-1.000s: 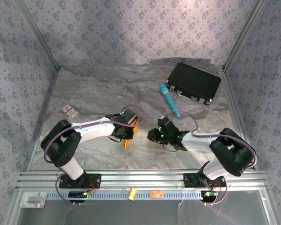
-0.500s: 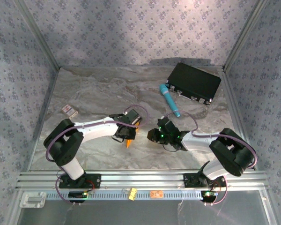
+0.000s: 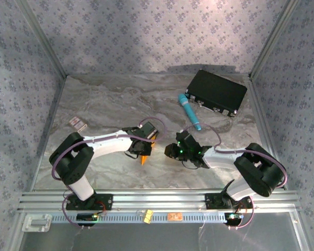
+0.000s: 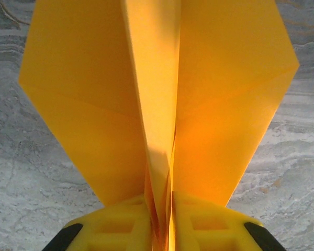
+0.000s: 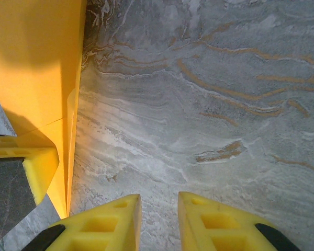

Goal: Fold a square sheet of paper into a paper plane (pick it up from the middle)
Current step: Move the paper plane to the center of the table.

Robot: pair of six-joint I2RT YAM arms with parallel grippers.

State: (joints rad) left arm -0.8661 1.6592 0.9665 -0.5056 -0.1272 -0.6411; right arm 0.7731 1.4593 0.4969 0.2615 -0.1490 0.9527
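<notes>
The paper plane (image 4: pixel 157 94) is a folded orange-yellow wedge with a centre crease and two wings spreading out. My left gripper (image 4: pixel 159 201) is shut on its keel, just above the marble table (image 4: pixel 31 188). From above, the plane (image 3: pixel 144 157) pokes out below the left gripper (image 3: pixel 141 148), near the table's middle. My right gripper (image 3: pixel 170 151) sits just right of it, low over the table. In the right wrist view its fingers (image 5: pixel 115 219) stand slightly apart with nothing between them, and the plane (image 5: pixel 36 68) stands at the left edge.
A teal pen-like cylinder (image 3: pixel 190 112) lies behind the right gripper. A black box (image 3: pixel 216 92) sits at the back right. A small white-and-red card (image 3: pixel 77 123) lies at the left. Patterned walls close in the table on three sides.
The left gripper has shifted slightly right with the plane, closer to the right gripper. The right arm has stayed still.
</notes>
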